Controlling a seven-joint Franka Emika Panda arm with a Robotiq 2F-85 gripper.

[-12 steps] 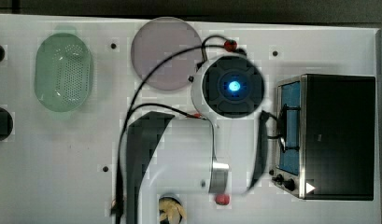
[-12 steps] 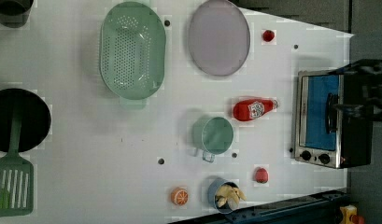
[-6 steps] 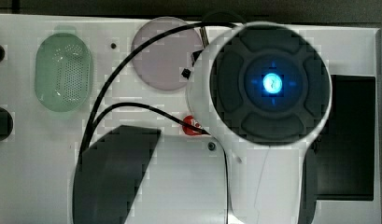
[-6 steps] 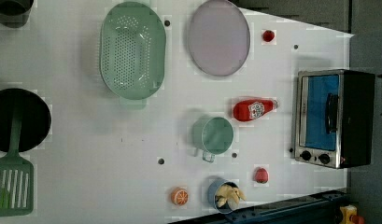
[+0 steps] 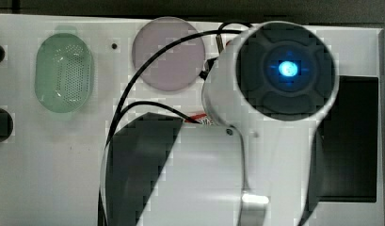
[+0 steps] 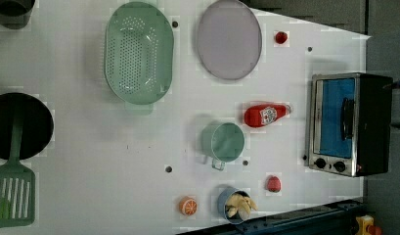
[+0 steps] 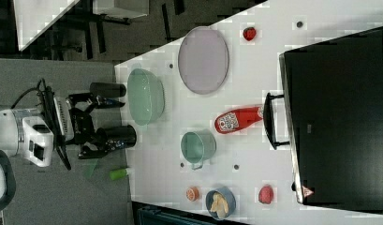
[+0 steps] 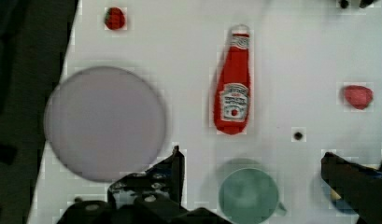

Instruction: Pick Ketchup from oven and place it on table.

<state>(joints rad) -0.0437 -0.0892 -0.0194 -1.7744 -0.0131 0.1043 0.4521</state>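
- The Ketchup [image 6: 265, 115] lies on its side on the table [image 6: 90, 161], just in front of the oven [image 6: 351, 125], cap pointing toward the oven's glass door.
- The oven door looks shut, its handle [image 7: 272, 121] close by the bottle's cap but, as far as I can tell, not touching it.
- In the right view the gripper [image 7: 102, 124] hangs high above the table, over the area by the bottle, and its jaws stand wide apart with nothing between them.
- The wrist view looks down past the two dark fingers [image 8: 167, 179] at the bottle lying free, with the teal cup [image 8: 248, 195] nearer the camera and the lilac plate [image 8: 104, 122] to one side.
- My read: the placing step looks done, since the bottle rests on the table outside the oven and the claw is empty.
- If anything is left, it is only for the arm to keep clear; I would not send it back toward the oven, where it could roll the bottle.
- The strawberry [image 6: 273, 183] and the cup, both on the table near the oven front, need nothing.
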